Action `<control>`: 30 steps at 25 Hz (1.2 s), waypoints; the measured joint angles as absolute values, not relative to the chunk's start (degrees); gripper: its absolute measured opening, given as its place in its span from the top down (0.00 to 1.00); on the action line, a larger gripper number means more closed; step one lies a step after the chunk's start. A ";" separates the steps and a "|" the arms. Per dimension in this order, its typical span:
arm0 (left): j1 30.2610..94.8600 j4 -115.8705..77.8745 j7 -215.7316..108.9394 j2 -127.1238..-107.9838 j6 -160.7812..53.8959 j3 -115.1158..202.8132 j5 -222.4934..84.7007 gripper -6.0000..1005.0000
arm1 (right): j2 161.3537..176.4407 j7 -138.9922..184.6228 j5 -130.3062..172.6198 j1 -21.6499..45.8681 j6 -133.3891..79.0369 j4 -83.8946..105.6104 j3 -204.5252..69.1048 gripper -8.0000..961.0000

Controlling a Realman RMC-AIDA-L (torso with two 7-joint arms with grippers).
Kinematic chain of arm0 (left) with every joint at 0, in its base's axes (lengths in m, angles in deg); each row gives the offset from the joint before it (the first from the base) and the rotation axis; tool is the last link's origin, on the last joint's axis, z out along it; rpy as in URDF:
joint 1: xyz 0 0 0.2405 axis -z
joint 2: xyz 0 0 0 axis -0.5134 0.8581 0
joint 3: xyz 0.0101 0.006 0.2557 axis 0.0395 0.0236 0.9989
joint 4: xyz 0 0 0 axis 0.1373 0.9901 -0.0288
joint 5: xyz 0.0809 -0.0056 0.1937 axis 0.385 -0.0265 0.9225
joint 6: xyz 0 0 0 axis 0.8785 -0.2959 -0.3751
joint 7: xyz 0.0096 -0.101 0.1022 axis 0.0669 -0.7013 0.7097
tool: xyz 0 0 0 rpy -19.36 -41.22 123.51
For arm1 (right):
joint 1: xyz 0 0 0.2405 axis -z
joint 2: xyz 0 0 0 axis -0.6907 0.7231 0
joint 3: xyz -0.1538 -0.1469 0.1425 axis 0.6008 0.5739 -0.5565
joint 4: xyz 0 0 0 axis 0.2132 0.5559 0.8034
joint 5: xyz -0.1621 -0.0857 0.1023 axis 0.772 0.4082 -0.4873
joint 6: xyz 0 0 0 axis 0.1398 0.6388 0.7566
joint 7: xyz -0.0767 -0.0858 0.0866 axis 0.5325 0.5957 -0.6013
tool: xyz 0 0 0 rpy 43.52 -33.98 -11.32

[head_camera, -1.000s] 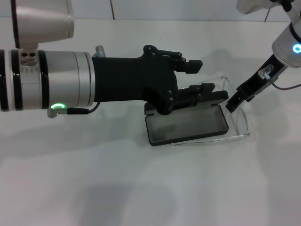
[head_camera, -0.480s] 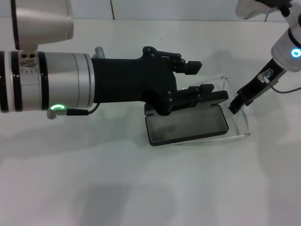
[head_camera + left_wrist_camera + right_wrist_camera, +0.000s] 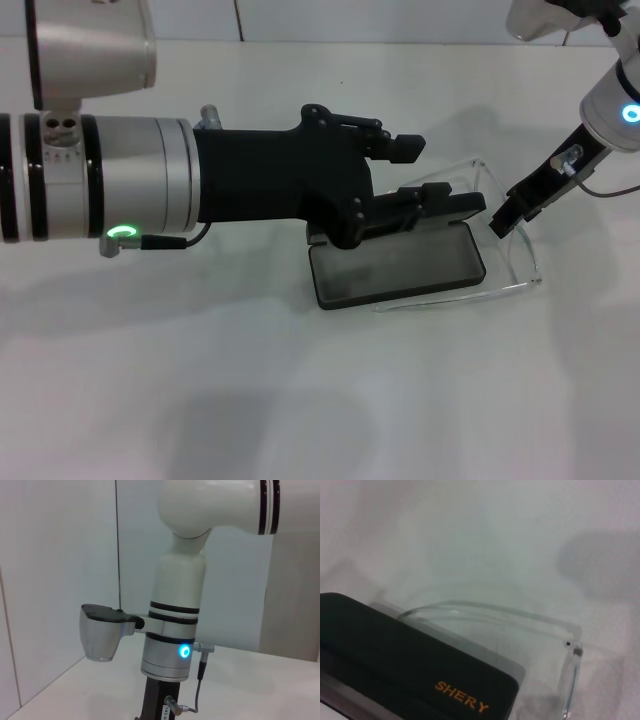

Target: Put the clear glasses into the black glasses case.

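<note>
The black glasses case (image 3: 395, 268) lies open at mid-table, grey lining up, lid raised at the back. My left gripper (image 3: 430, 172) reaches in from the left, open, its lower finger (image 3: 445, 200) resting against the lid. The clear glasses (image 3: 525, 262) wrap around the case's right end, one arm running along its front edge. My right gripper (image 3: 507, 215) comes down from the upper right and is closing on the lens end. The right wrist view shows the case (image 3: 410, 670), lettered "SHERY", with the glasses (image 3: 520, 615) curving beside it.
The white table (image 3: 300, 400) stretches bare in front of the case. The left wrist view shows only the right arm (image 3: 175, 630) against a pale wall, with no task objects.
The lens end of the glasses has slid a little to the right, away from the case, with my right gripper on it. The left arm has hardly moved.
</note>
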State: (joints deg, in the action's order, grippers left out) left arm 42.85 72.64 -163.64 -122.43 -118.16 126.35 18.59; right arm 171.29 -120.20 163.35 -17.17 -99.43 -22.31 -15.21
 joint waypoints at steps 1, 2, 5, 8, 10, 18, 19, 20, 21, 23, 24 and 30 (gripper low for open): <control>42.81 72.64 -163.64 -122.43 -118.15 126.35 18.61 0.55 | 171.25 -120.25 163.34 -17.13 -99.40 -22.30 -15.21 0.54; 42.78 72.61 -163.64 -122.43 -118.15 126.35 18.62 0.55 | 171.23 -120.29 163.34 -17.11 -99.38 -22.30 -15.21 0.54; 42.76 72.57 -163.64 -122.43 -118.15 126.35 18.62 0.55 | 171.05 -120.52 163.33 -16.97 -99.34 -22.31 -15.21 0.55; 42.75 72.57 -163.64 -122.43 -118.15 126.41 18.62 0.55 | 170.77 -120.62 163.33 -16.50 -99.34 -22.32 -15.21 0.56; 42.75 72.57 -163.64 -122.43 -118.15 126.43 18.62 0.55 | 170.39 -120.65 163.34 -15.98 -99.35 -22.50 -15.22 0.56; 42.75 72.57 -163.64 -122.43 -118.15 126.36 18.62 0.55 | 168.57 -120.84 163.46 -14.29 -99.30 -22.83 -15.65 0.70; 42.76 72.57 -163.64 -122.43 -118.15 126.35 18.62 0.55 | 168.40 -120.85 163.56 -14.16 -99.11 -22.83 -15.65 0.70; 42.78 72.57 -163.64 -122.43 -118.15 126.33 18.62 0.55 | 168.30 -120.85 163.83 -14.08 -98.79 -22.83 -15.65 0.70; 42.79 72.57 -163.64 -122.43 -118.15 126.31 18.62 0.55 | 168.26 -120.84 164.20 -14.03 -98.33 -22.83 -15.65 0.71; 42.87 72.57 -163.64 -122.43 -118.15 126.27 18.61 0.55 | 168.23 -120.74 164.72 -13.94 -97.54 -22.84 -15.66 0.71; 42.92 72.57 -163.64 -122.43 -118.15 126.27 18.61 0.55 | 168.23 -120.63 164.75 -13.86 -97.26 -22.84 -15.67 0.71; 43.11 72.57 -163.64 -122.43 -118.15 126.38 18.61 0.55 | 168.30 -120.00 164.87 -13.38 -95.45 -22.84 -15.32 0.72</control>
State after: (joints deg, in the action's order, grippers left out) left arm 43.11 72.57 -163.64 -122.43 -118.15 126.38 18.61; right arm 168.30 -120.00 164.87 -13.38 -95.45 -22.84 -15.32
